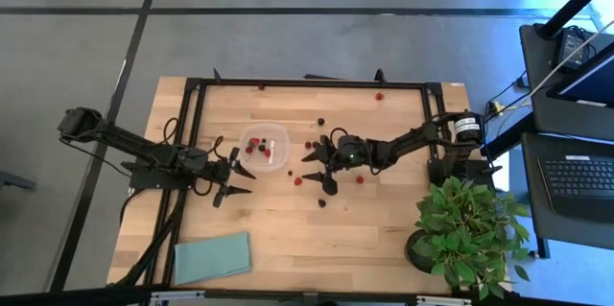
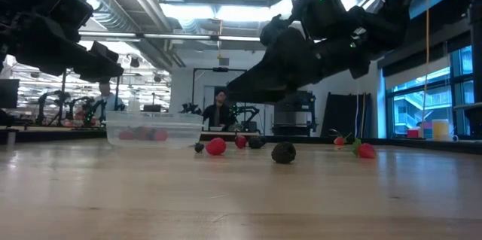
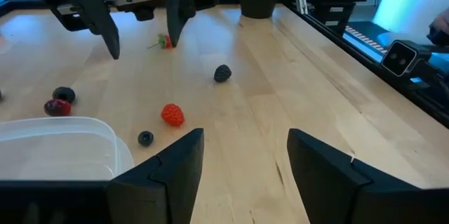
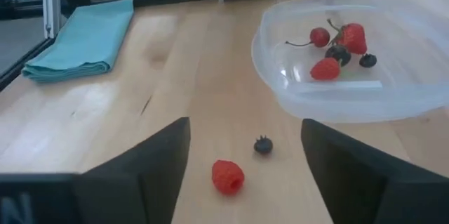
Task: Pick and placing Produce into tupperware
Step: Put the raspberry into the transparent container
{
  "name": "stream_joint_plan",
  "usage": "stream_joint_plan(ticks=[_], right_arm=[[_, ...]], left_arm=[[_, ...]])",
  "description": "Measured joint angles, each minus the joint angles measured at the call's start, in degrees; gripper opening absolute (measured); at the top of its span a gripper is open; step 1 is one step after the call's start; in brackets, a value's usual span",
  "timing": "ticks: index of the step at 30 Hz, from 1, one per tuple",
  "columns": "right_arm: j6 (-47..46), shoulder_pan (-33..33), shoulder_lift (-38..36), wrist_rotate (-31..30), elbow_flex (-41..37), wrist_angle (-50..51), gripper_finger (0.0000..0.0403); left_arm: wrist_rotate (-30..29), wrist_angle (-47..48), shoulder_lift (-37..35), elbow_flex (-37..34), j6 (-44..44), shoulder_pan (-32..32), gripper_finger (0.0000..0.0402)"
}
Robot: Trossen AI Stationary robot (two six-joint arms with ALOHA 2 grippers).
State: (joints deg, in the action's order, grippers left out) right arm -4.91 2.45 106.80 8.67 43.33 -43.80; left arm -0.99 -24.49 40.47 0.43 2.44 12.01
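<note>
Plainly, the right gripper (image 1: pixel 319 165) is the nearer one for the loose fruit: it hangs just off the tub's (image 1: pixel 280 160) side, fingers spread wide and empty. Between those fingers, in its wrist view, lie a raspberry (image 4: pixel 227 176) and a blueberry (image 4: pixel 263 145), both on bare wood short of the tub's wall, so the tub sits ahead of the gripper and off to the right with the two berries in the gap. The raspberry is roundish, with no long axis worth aligning to; which way it points cannot be told. Inside the tub (image 4: pixel 280 83) several pieces already rest, among them a cherry (image 4: pixel 319 37) with its stem trailing away from the tub's centre and a strawberry (image 4: pixel 353 38). More berries are scattered on the table beyond the tub. The left gripper (image 1: pixel 233 177) waits at the tub's opposite side, fingers apart, holding nothing.
</note>
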Motion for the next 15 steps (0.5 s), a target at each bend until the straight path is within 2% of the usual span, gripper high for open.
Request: stream_joint_plan(ticks=[4,11,15], right_arm=[[-0.87,-0.44,-0.02,-0.12,0.0,-0.18,0.0288],[3.94,-2.38,-0.02,-0.13,1.75,1.11,0.0288],[6.64,-2.66,-0.02,-0.16,5.23,6.07,0.0288]], left_arm=[[0.0,0.0,0.0,0.0,-0.02,0.0,0.0199],[0.0,0.0,0.0,0.0,-0.02,0.0,0.0199],[0.0,0.0,0.0,0.0,-0.04,0.0,0.0199]])
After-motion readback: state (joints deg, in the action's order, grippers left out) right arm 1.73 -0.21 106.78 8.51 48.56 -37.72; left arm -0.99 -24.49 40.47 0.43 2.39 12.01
